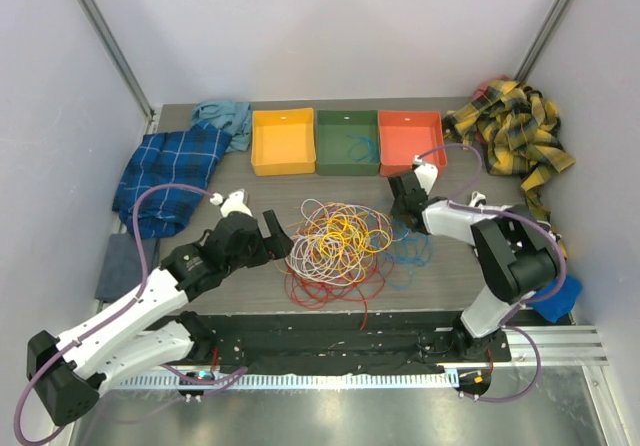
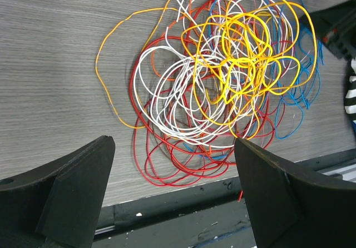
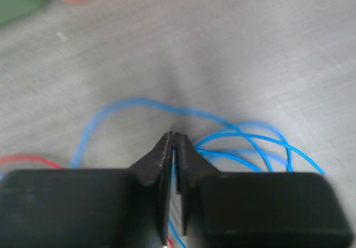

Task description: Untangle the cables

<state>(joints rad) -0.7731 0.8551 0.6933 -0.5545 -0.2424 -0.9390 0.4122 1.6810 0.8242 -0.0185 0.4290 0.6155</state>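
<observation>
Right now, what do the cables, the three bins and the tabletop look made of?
The cables: likely plastic-insulated wire, glossy, holding springy loops. The orange bin, green bin, red bin: probably moulded plastic, matte, uniform colour. The tabletop: seemingly grey wood-grain laminate, streaked, faint sheen.

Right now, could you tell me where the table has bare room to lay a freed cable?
Bare strip between the bins and the tangle; another at the near right, between the blue cable and the right arm. The centre is crowded: tangle, left fingers open beside it, right fingers shut on the blue cable.
</observation>
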